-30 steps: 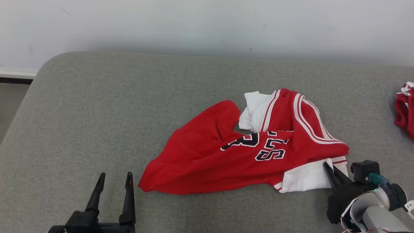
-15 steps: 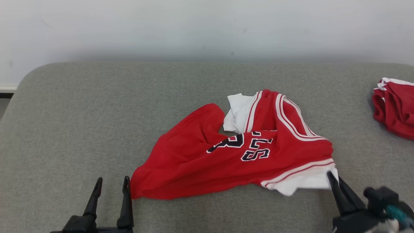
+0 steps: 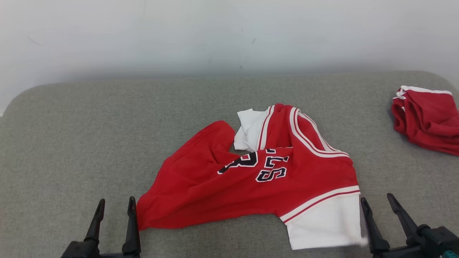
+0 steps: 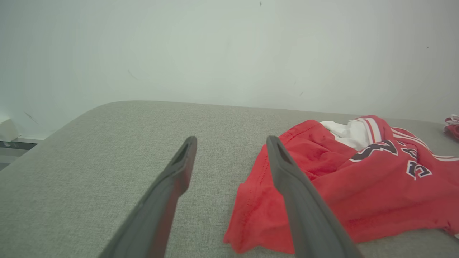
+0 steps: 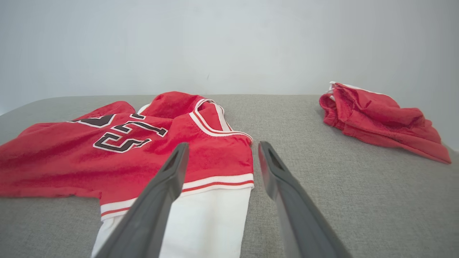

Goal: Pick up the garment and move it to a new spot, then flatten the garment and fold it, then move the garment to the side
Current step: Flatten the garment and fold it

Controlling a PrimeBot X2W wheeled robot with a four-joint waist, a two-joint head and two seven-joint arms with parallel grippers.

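Grey padded surface [image 3: 89, 136]: the garment [image 3: 258, 186] is found crumpled near its front-middle. It is partly spread, with the upper part folded over on itself behind the lettering [image 3: 267, 166]. A second red bundle [image 3: 426, 118] is seen well apart at far right and is not to be touched.

Handling, as judged: light, limp knit with no stiffness. It is expected to drape and to drag on the fabric surface, and folds are likely to collapse if it is lifted by one point. Nothing fragile. A two-point pinch at the edges is advised so it hangs open.

Grip points judged best:
- white shoulder panel [image 3: 324, 224], front right, laid flat with a free edge
- red hem corner [image 3: 143, 220], front left, slightly raised

Left gripper [image 3: 116, 199]: held low, fingers pointed away from the robot, jaws spread, nothing held, just beside the hem corner.

Right gripper [image 3: 376, 197]: same pose, jaws spread, empty, just beside the panel's right edge. Contact cannot be told.
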